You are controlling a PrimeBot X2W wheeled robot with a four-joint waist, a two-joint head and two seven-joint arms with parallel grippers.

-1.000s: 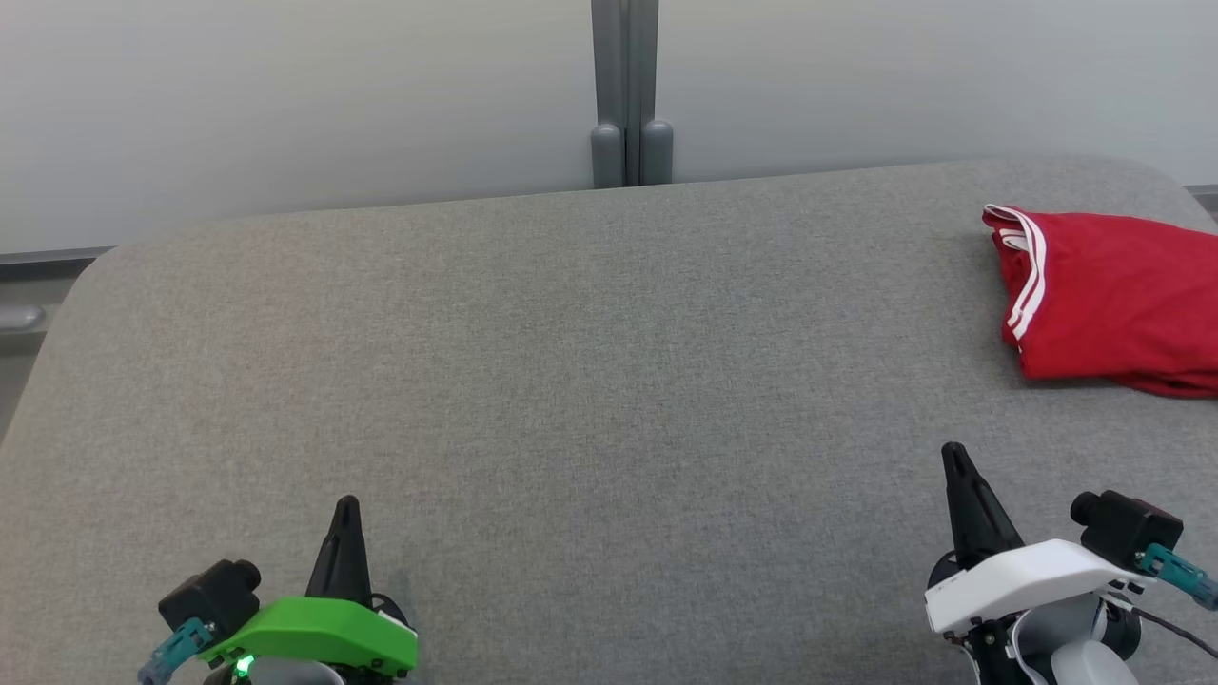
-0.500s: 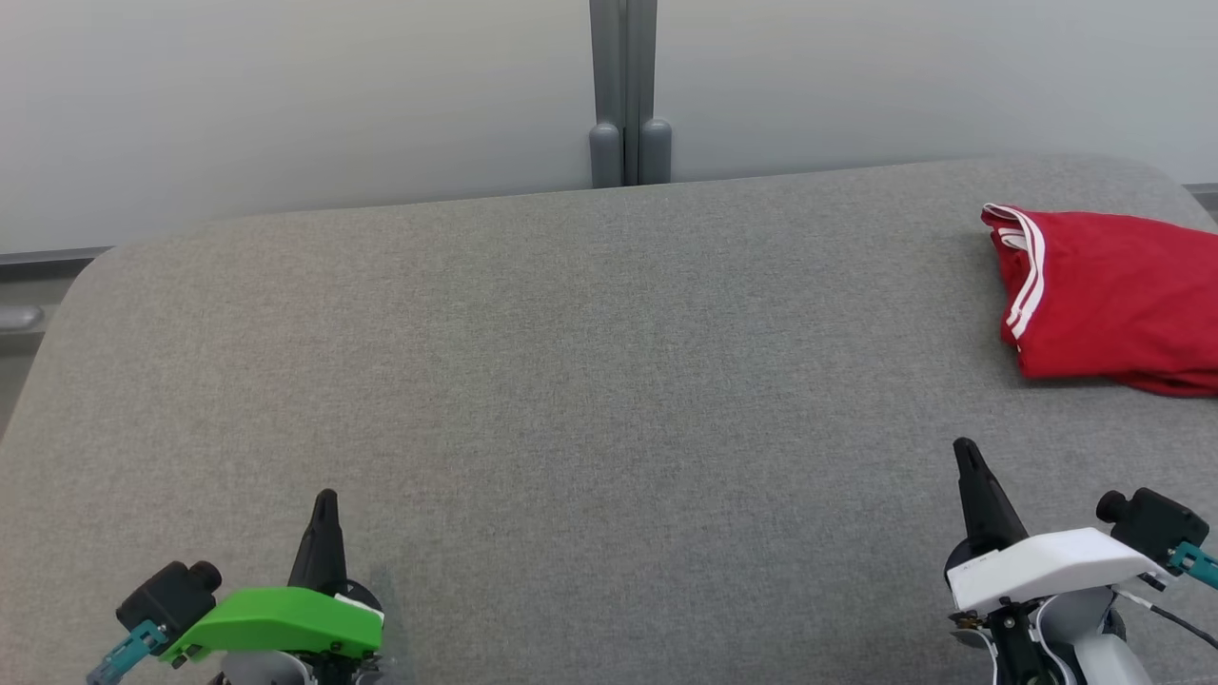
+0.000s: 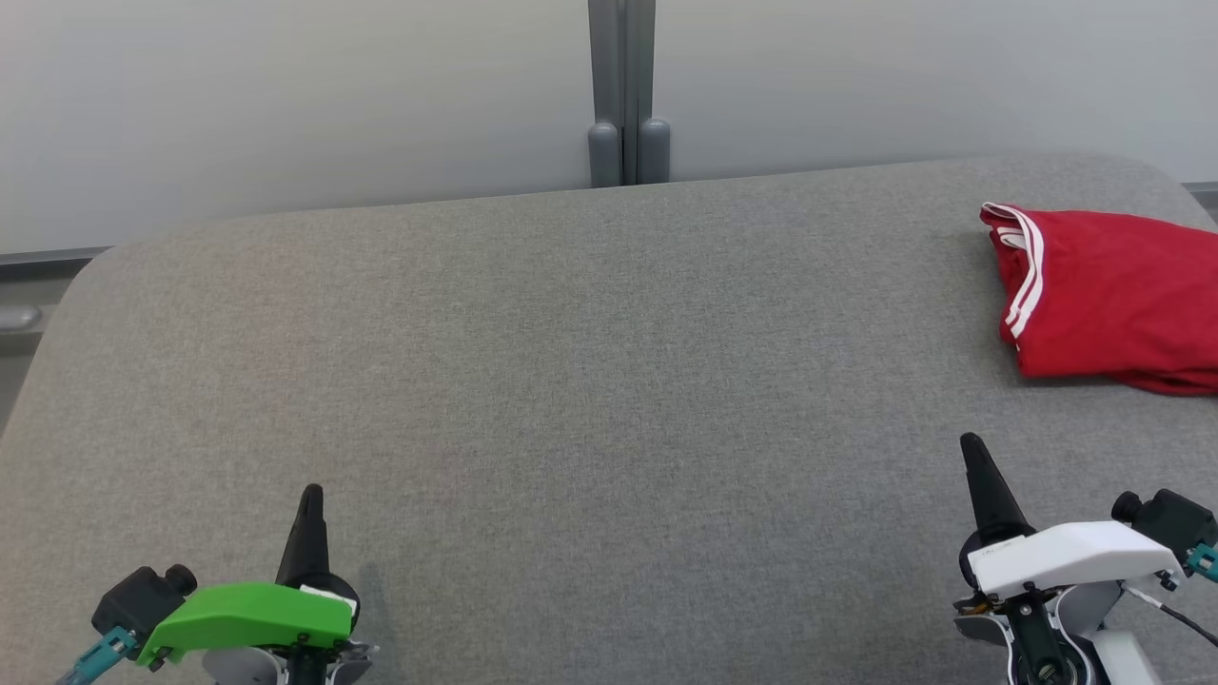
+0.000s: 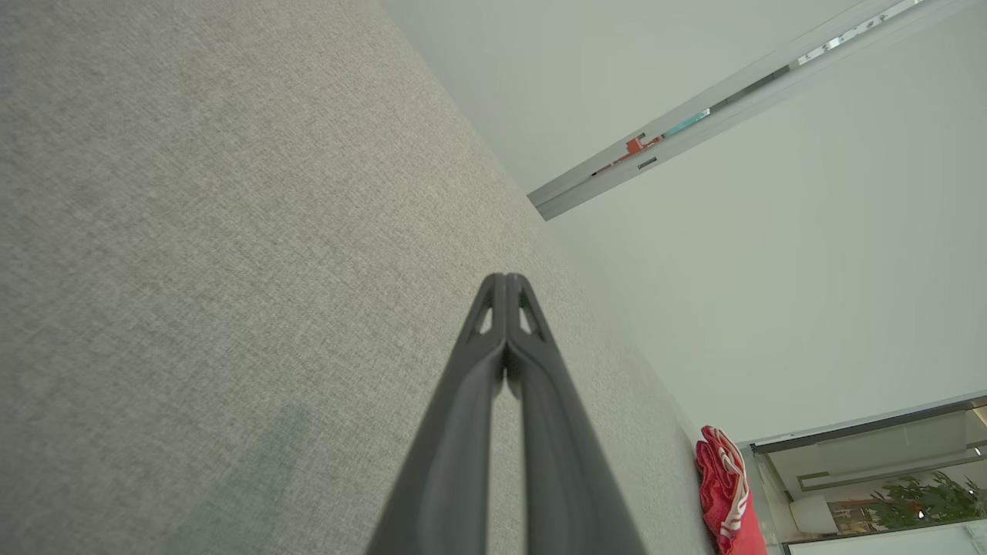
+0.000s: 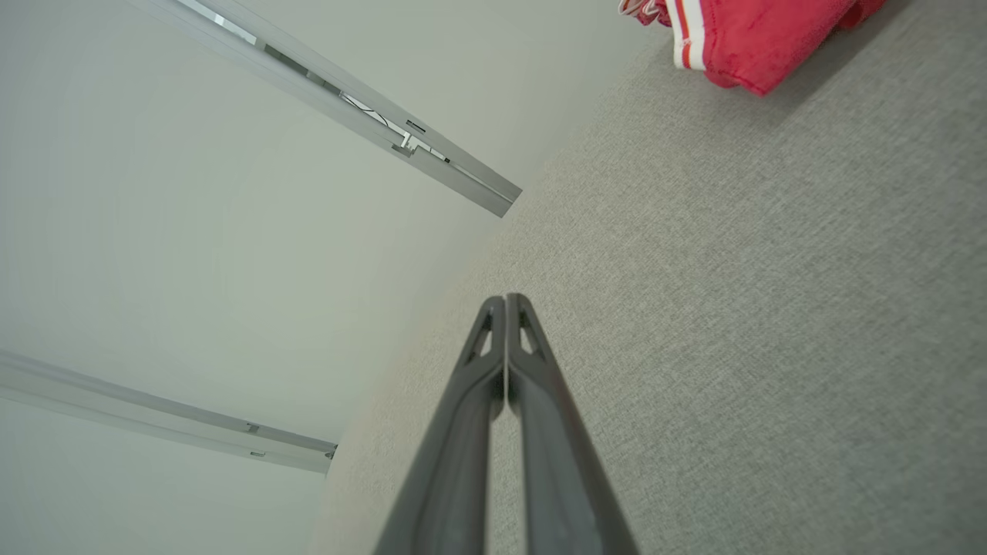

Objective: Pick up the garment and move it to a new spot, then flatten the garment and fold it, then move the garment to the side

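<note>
Garment (image 3: 1109,300), red with white stripes along one edge, lies in a folded bundle at the upper right of the head view, on the grey tabletop (image 3: 571,362) and running out past the right edge of the frame. It sits where it did a second ago. The left pincer (image 3: 311,493), under its green housing, is at the lower left of the frame; since the earlier frames it has slid slightly up and to the left. The right pincer (image 3: 971,440), under its white housing, is at the lower right and has drifted a little to the right and up, well apart from the red cloth above it. In each wrist view the two dark fingers are pressed together at the tips, with nothing between them. Both hang over bare grey fabric. A grey post (image 3: 623,95) stands behind the tabletop's far edge.
</note>
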